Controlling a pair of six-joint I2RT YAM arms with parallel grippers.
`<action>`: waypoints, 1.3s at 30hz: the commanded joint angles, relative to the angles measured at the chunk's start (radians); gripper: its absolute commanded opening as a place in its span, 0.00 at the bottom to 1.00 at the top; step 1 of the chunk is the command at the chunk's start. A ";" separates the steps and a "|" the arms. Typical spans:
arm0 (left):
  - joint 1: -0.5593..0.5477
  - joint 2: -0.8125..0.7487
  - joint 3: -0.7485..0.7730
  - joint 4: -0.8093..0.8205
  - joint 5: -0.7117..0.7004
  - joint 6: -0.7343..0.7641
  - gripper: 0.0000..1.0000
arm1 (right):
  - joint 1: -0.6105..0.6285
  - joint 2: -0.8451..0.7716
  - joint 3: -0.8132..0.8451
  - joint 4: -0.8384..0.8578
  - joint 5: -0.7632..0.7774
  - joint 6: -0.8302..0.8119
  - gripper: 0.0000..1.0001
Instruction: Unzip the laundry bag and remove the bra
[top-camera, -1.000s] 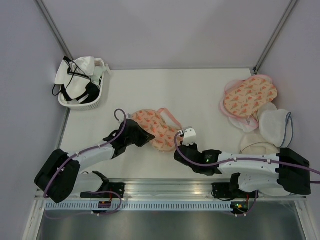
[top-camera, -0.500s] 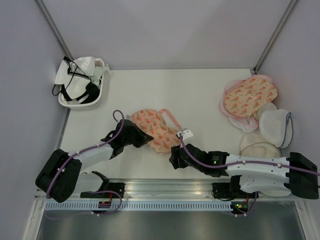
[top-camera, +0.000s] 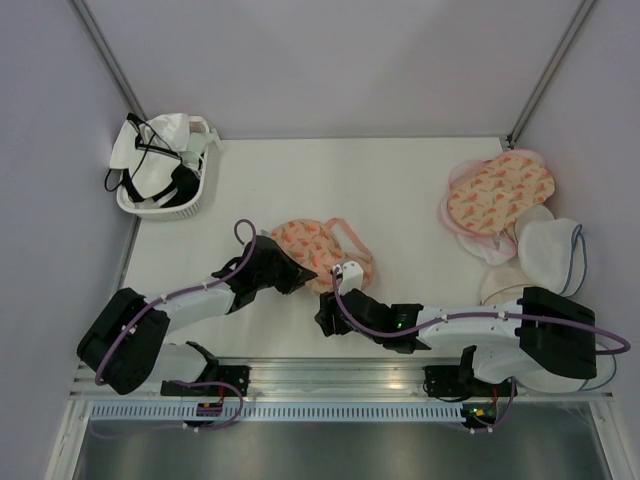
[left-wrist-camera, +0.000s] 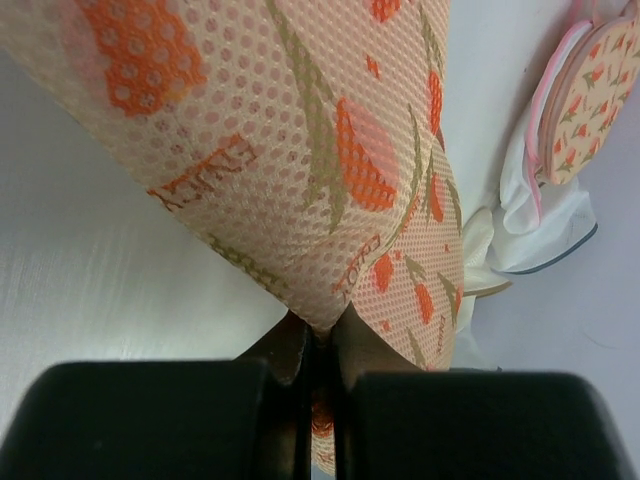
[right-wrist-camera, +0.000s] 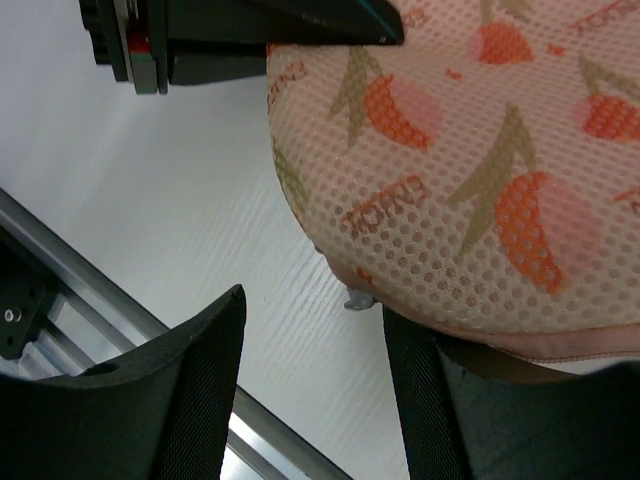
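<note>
Since a second ago the right arm (top-camera: 470, 322) has swung left along the near edge, its wrist now close in front of the left one. The laundry bag (top-camera: 312, 242) has shifted slightly right, about as wide as before. Pale table (top-camera: 400, 180), walled on three sides. The left arm (top-camera: 190, 300) reaches in from the near-left corner to the bag's near-left edge. A white basket (top-camera: 197, 207) sits at the far-left corner, black-and-white garments (top-camera: 160, 165) piled in it, straps over the rim. The laundry bag lies about mid-table, a bit left of centre, peach mesh with orange-red print. A pink loop (top-camera: 352, 242) curves off its right side; trim or strap, can't tell. A second printed pouch (top-camera: 500, 190) lies far right, well apart, with white domed pouches (top-camera: 550, 250) just on its near side. The left gripper (left-wrist-camera: 318, 350) is clamped tight on a fold of the bag's mesh, fabric tenting up from the pinch. The right gripper (right-wrist-camera: 312, 310) is spread wide, nothing between the fingers (right-wrist-camera: 190, 390). The bag's pink-trimmed edge sits just above the gap and overlaps the right-hand finger. A small grey metal tab (right-wrist-camera: 358, 301) pokes out under that edge, ungripped
</note>
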 joint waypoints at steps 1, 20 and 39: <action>-0.008 0.006 0.030 -0.002 -0.010 -0.046 0.02 | 0.009 0.020 0.082 0.027 0.149 0.005 0.63; -0.014 0.022 0.038 0.001 0.007 0.106 0.02 | 0.024 -0.092 0.107 -0.419 0.363 0.122 0.01; 0.180 0.141 0.199 -0.114 0.551 0.746 0.02 | 0.024 -0.190 0.214 -0.949 0.392 0.181 0.00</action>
